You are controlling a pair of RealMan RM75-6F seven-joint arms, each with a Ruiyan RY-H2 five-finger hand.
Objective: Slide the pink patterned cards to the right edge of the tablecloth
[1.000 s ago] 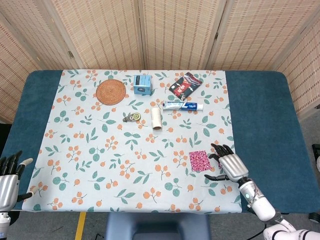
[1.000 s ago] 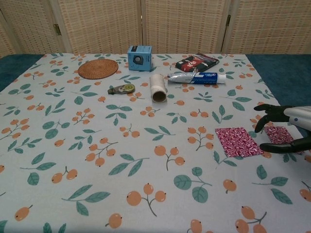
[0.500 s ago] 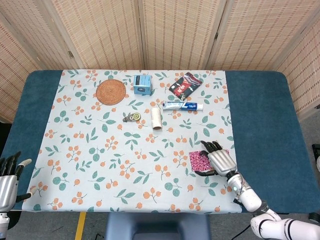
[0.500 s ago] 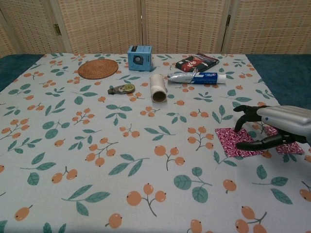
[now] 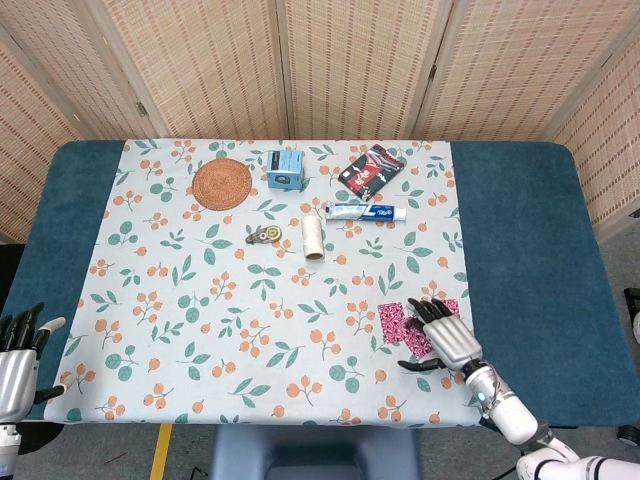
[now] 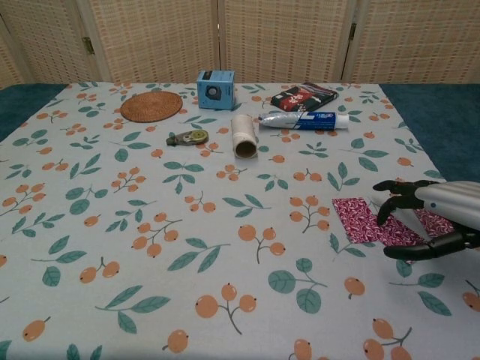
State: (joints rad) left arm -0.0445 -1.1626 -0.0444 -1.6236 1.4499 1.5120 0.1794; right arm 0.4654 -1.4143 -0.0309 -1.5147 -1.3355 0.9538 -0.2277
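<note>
Two pink patterned cards lie near the tablecloth's front right. One card [image 5: 394, 321] [image 6: 361, 219] shows left of my right hand [image 5: 446, 338] [image 6: 435, 216]; the other [image 5: 450, 306] [image 6: 437, 222] peeks out past it on the right. The hand is spread over them with its fingers [image 6: 391, 189] apart and its thumb [image 6: 424, 249] low on the near side, gripping nothing. I cannot tell whether it touches the cards. My left hand [image 5: 18, 358] hangs off the table's front left corner with fingers apart and nothing in it.
At the back of the floral tablecloth [image 5: 200, 300] lie a woven coaster [image 5: 221, 184], a blue box [image 5: 285, 170], a dark red packet [image 5: 369, 170], a toothpaste tube [image 5: 366, 211], a cardboard roll [image 5: 314, 238] and a tape dispenser [image 5: 264, 235]. A bare blue table strip [image 5: 530, 250] runs right of the cloth.
My right hand swung left over the pink cards, then drew back toward the front edge and slightly right. The cards have shifted under my hand, partly toward the front right. The left hand has not moved.
</note>
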